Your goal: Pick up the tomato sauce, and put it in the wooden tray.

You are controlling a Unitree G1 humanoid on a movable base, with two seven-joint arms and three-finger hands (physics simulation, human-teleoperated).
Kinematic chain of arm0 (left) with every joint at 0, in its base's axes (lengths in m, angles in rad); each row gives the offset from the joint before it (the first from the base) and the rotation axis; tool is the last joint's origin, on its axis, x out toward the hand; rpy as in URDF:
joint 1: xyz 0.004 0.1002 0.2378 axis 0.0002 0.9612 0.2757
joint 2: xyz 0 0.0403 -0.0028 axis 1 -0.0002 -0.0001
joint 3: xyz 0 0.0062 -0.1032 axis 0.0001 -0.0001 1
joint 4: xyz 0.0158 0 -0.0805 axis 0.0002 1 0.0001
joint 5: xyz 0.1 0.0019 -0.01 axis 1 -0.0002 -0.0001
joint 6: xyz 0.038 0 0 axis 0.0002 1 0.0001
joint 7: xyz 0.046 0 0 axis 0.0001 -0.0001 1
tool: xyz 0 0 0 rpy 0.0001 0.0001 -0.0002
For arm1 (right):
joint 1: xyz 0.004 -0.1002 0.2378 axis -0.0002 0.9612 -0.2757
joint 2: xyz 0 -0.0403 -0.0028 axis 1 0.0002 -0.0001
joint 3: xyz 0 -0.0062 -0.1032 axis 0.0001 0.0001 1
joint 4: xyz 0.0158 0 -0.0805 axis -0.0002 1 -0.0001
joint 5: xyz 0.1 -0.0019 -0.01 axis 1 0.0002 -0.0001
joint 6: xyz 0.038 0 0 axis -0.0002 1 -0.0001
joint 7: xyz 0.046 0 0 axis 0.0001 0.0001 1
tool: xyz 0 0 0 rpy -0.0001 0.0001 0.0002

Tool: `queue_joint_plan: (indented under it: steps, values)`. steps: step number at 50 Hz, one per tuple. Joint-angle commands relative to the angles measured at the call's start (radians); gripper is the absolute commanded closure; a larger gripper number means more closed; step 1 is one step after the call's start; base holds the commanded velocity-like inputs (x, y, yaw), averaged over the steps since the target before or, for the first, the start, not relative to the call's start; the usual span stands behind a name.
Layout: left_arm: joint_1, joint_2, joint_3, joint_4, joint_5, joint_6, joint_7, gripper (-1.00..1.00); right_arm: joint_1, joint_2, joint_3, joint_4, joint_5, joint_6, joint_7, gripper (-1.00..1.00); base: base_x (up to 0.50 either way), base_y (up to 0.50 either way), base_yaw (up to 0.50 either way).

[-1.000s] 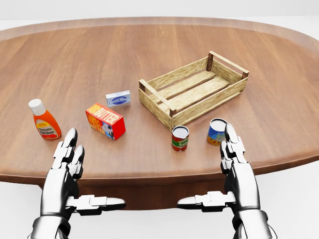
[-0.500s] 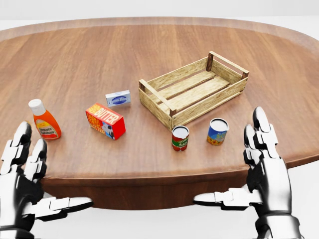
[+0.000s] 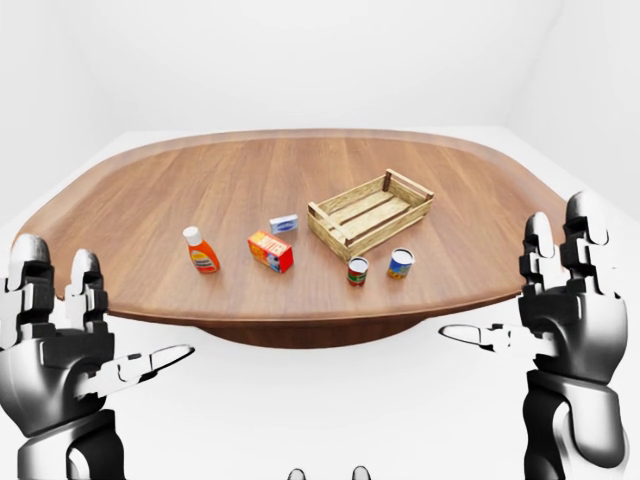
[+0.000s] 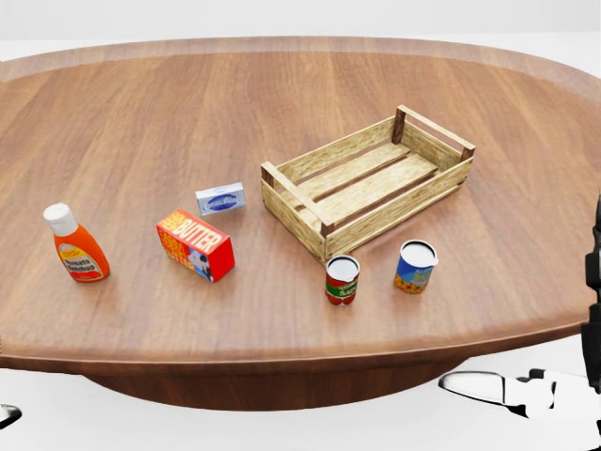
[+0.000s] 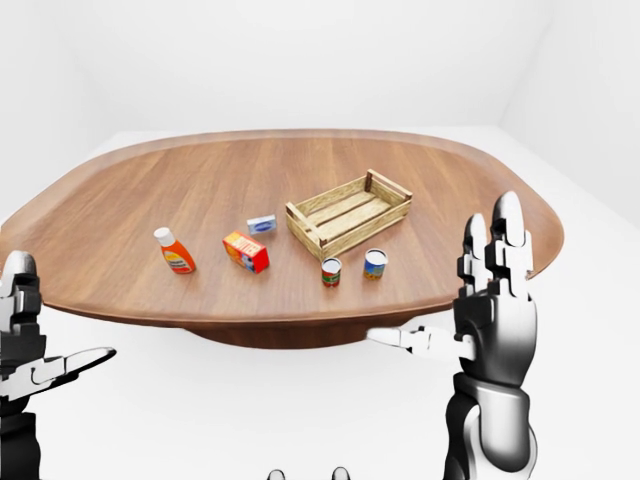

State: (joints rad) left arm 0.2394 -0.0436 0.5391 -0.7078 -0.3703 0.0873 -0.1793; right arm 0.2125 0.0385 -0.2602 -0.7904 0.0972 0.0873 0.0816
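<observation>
Left-eye view. An oval wooden bench (image 3: 200,190) is shown carrying six things. The ketchup, an orange bottle with a white cap, is seen upright near the bench's lower-left edge. To its right a red butter box (image 3: 271,251) is laid flat, and a small blue-and-white box (image 3: 284,224) is placed just above it. The wooden tray (image 3: 371,211), a slatted crate, is set at an angle right of centre, well apart from the bottle. Two cans are stood below the tray: a red-and-green can (image 3: 357,271) of tomato sauce and a blue-and-yellow can (image 3: 400,263). The left hand (image 3: 60,335) is raised at the lower left, off the bench, with fingers spread and nothing grasped. The right hand (image 3: 565,300) is raised at the lower right, likewise released, fingers upward and thumb extended toward the view's left.

Head view. The same things are shown closer. The ketchup is found at the far left, apart from the butter box. The tray is seen holding nothing. Only the right hand's thumb and part of its fingers are caught at the right edge, and the tip of the left thumb at the lower left corner.

Right-eye view. The layout is repeated, shifted to the left. Both hands are shown outside the bench rim, fingers unclenched, touching no object.
</observation>
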Motion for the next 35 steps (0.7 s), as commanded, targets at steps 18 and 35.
queue_joint_plan:
  steps: [18, 35]
  values:
    - [0.002, -0.006, 0.033, -0.030, -0.017, 0.000, -0.017, -0.95, 0.014, 0.002, 0.017, -0.026, -0.021, 0.000, 0.024, -1.00, 0.50, 0.00, 0.00]
    - [0.003, -0.008, 0.022, -0.032, -0.007, 0.000, -0.019, -0.95, 0.020, 0.006, 0.015, -0.047, -0.018, 0.000, 0.033, -1.00, 0.50, 0.00, 0.00]
